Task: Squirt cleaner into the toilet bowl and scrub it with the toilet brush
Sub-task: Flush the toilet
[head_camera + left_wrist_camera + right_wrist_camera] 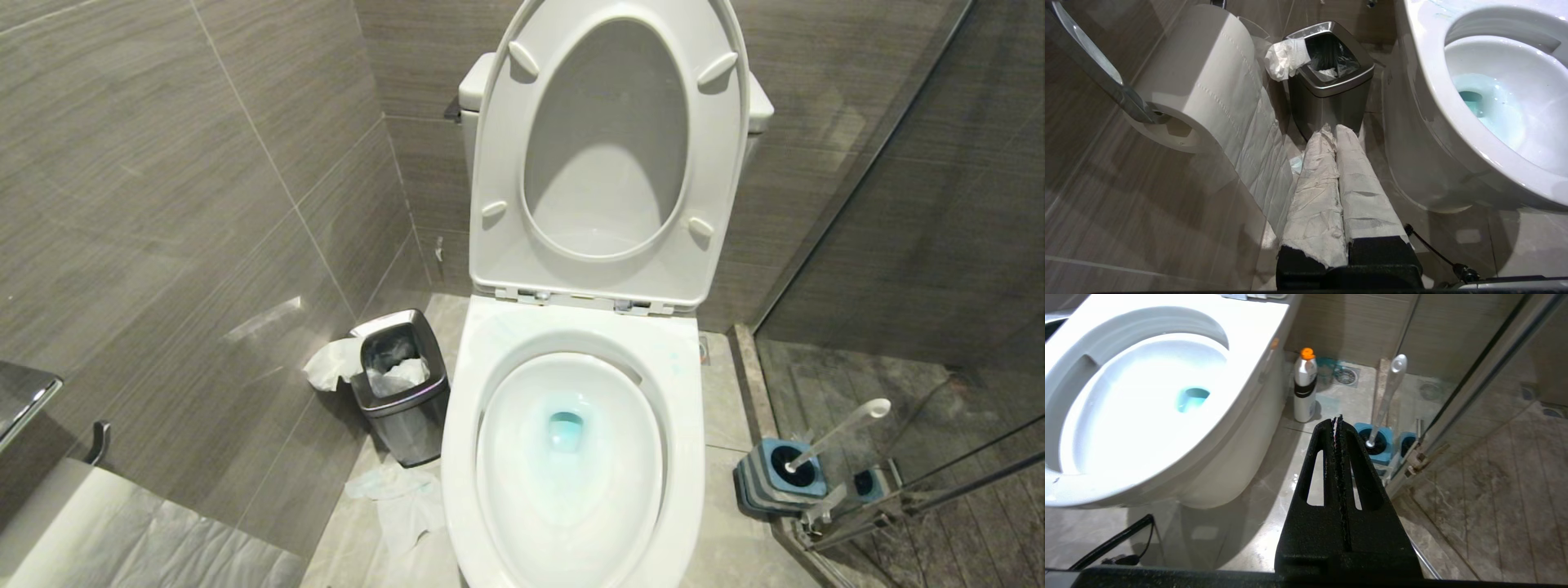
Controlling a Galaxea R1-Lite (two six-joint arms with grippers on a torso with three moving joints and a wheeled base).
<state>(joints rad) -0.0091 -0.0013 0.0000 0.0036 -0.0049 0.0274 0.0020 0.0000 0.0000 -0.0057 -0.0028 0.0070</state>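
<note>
A tiled bathroom is shown: toilet [571, 457] at centre, bin [404, 384] at 9 o'clock, glass shower partition [922, 204] at 3 o'clock.

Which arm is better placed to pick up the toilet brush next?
Probably the right. The brush stands in its holder on the robot's right of the toilet, just beyond the shut right pincer. The left pincer, paper-wrapped, faces the bin on the opposite side.

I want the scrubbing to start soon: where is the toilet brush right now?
In the head view the toilet brush stands in its blue-topped holder on the floor at the toilet bowl's right, beside the glass partition.
</note>
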